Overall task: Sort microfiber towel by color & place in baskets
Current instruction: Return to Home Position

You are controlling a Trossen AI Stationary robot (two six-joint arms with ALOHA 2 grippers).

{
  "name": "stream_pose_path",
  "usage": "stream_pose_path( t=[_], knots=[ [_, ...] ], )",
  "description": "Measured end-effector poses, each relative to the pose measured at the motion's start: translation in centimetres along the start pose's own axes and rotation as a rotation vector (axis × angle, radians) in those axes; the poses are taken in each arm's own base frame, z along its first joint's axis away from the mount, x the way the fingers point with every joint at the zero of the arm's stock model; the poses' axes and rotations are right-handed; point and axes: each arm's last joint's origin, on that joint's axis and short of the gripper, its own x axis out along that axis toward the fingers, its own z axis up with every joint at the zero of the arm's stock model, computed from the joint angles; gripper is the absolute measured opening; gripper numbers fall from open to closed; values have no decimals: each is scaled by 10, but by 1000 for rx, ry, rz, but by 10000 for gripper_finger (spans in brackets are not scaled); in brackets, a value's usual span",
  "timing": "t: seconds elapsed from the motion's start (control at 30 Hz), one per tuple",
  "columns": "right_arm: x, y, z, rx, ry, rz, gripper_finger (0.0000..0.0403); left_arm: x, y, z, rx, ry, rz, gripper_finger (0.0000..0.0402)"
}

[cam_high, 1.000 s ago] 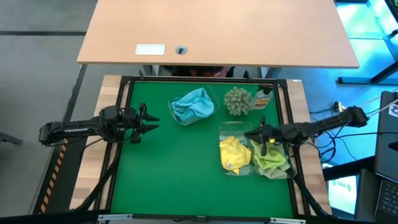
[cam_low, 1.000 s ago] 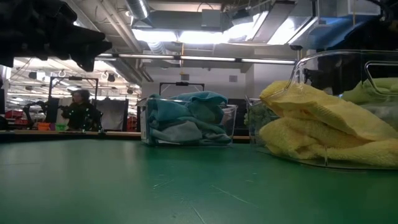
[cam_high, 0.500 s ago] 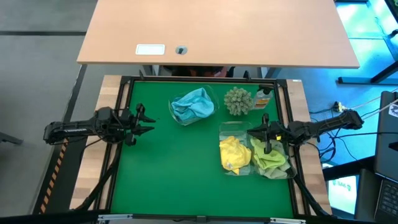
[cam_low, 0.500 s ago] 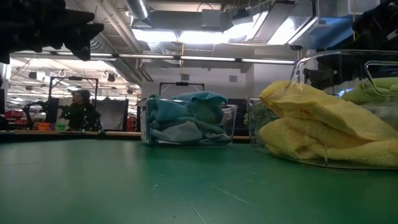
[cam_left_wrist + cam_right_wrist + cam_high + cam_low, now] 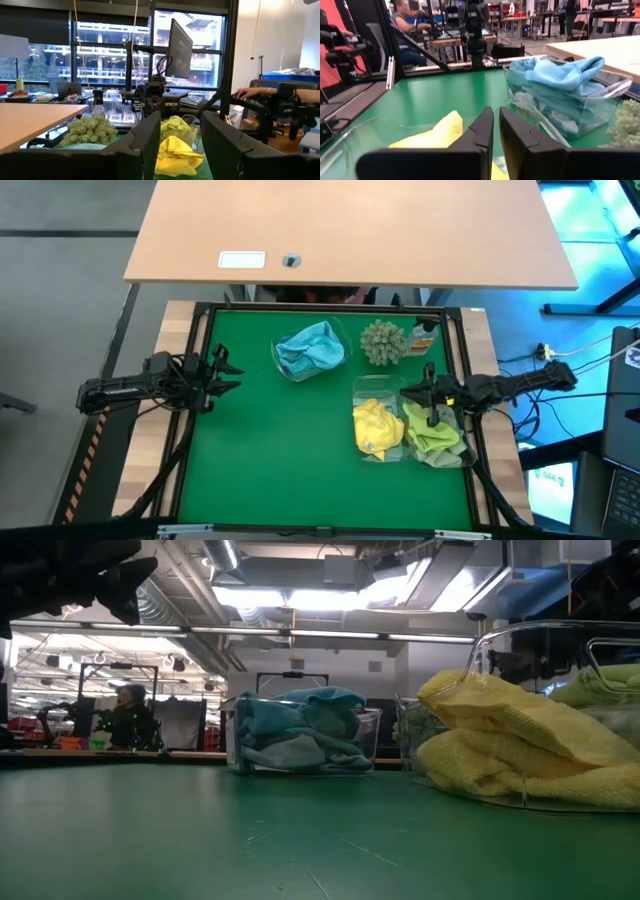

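Sorted into clear plastic bins (image 5: 358,385): light blue microfiber towels (image 5: 310,350) at upper centre, yellow towels (image 5: 377,427) and lime green towels (image 5: 437,437) at lower right. Left hand (image 5: 228,372) spread at the left edge of the green bench (image 5: 280,460); right hand (image 5: 412,393) nearly pressed together, empty, low over the lime green bin. Danger of hooking its rim or a towel fold if pulled away too low.

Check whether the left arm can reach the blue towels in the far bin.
Probably yes: only bare green mat lies between the left gripper and the blue towels, and their bin is open on top.

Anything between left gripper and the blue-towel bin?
Nothing: high view shows bare green mat between the left gripper and the bin of blue towels. The right gripper hangs over the other bins.
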Motion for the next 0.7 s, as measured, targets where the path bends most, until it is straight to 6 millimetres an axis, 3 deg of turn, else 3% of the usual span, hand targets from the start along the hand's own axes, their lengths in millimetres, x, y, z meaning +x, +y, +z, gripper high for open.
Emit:
stream_pose_path(
  t=[0.7],
  knots=[
    [-7,-1,8,29,-99,15,33,0,0,0,0,2,0,133]
  ],
)
